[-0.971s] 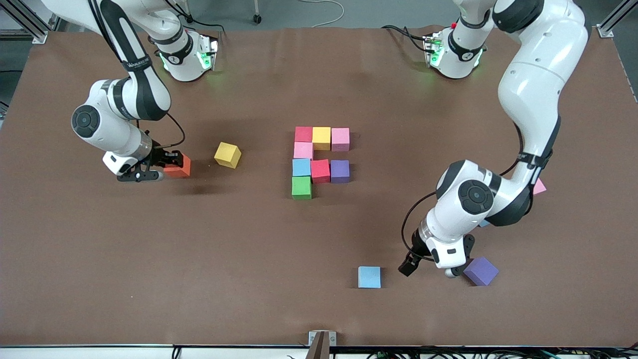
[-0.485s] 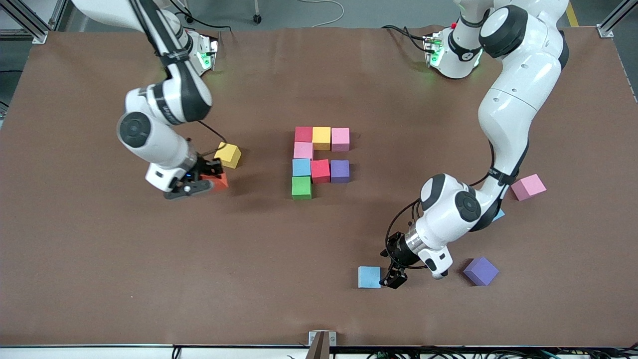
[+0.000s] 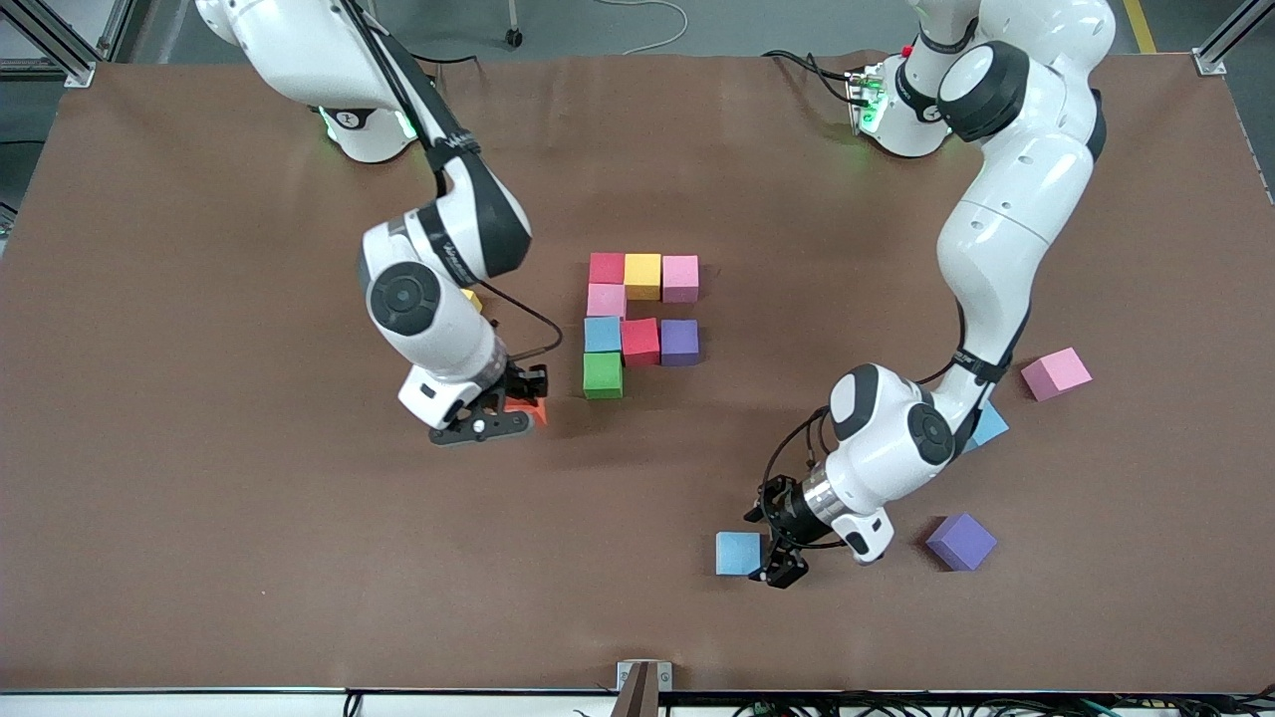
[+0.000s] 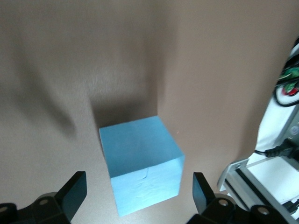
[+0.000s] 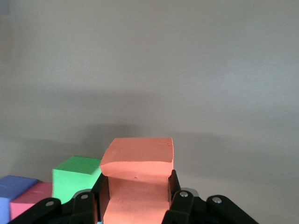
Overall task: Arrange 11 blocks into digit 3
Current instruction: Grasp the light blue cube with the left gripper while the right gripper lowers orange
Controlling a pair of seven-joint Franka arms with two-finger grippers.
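Right hand point(image 3: 518, 403) grasps orange block point(image 5: 138, 179) over table near green block point(image 3: 603, 375) — left hand point(image 3: 772, 546) open, beside blue block point(image 4: 140, 170).

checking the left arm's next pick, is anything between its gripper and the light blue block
Nothing visible does. The left gripper is open right beside the light blue block, which in the left wrist view sits alone on bare table just ahead of the two fingers, nothing between.

blocks point(image 3: 639, 321) clustered mid-table point(image 3: 199, 518) — others apart
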